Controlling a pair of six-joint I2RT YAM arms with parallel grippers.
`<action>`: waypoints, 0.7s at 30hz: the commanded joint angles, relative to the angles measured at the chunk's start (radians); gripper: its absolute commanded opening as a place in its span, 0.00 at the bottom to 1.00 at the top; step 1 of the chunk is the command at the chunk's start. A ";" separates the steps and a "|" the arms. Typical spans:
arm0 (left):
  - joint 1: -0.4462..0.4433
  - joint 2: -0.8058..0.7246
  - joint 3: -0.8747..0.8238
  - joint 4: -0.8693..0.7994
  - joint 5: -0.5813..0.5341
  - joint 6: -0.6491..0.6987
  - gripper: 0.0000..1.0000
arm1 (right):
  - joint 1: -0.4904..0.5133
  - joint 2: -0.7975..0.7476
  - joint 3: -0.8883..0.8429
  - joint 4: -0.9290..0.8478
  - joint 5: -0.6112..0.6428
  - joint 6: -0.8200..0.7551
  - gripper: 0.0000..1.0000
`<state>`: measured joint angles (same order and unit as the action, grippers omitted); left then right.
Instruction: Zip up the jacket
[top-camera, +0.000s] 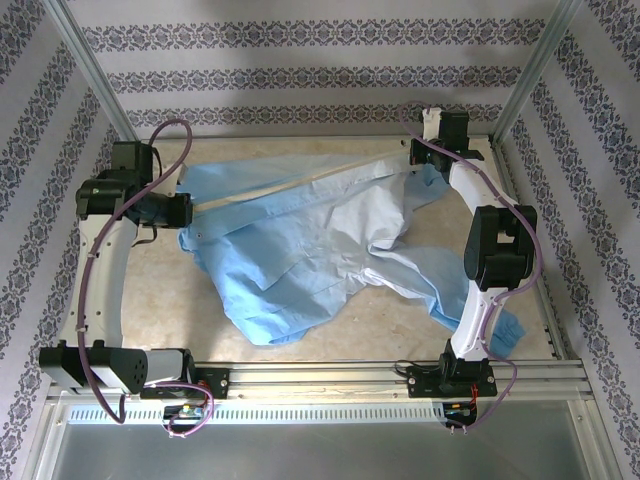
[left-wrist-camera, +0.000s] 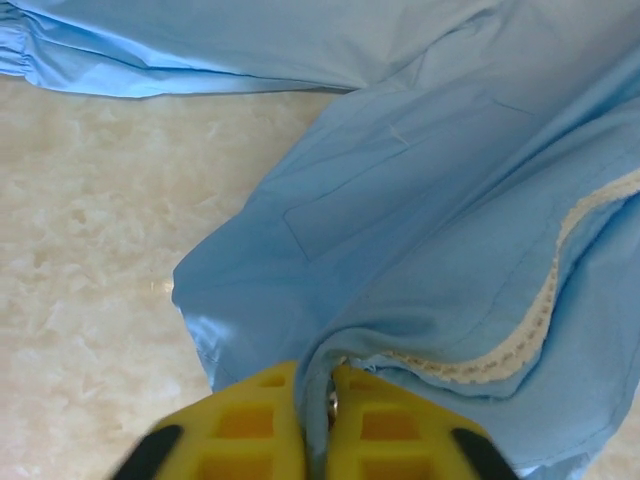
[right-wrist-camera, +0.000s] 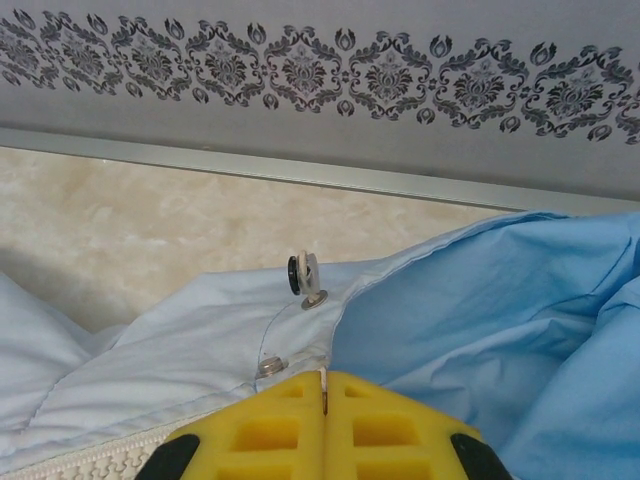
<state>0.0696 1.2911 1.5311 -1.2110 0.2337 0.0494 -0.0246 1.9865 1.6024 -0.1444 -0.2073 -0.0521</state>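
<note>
The big table (top-camera: 150, 290) is pale and stony. The light-blue jacket (top-camera: 290, 260) lies crumpled across the middle of it, between my two arms. Its pale zipper strip (top-camera: 290, 188) runs straight from one gripper to the other. My left gripper (left-wrist-camera: 315, 378) pinches a fold of blue cloth by the strip. My right gripper (right-wrist-camera: 323, 378) is squeezed tight on the jacket's edge. A little black-and-white toggle (right-wrist-camera: 303, 272) stands just past it.
</note>
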 joint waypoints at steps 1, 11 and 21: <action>0.032 -0.042 -0.035 0.026 -0.120 0.009 0.39 | -0.034 -0.082 -0.029 0.050 0.090 0.013 0.22; 0.032 -0.181 -0.047 0.039 -0.154 -0.004 0.75 | -0.021 -0.280 -0.144 0.081 0.095 0.047 0.49; 0.032 -0.265 -0.068 0.116 -0.028 -0.031 0.89 | -0.018 -0.601 -0.407 0.130 0.106 0.095 0.57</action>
<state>0.0921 1.0603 1.4799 -1.1728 0.1345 0.0410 -0.0498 1.4719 1.2690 -0.0536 -0.1196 0.0113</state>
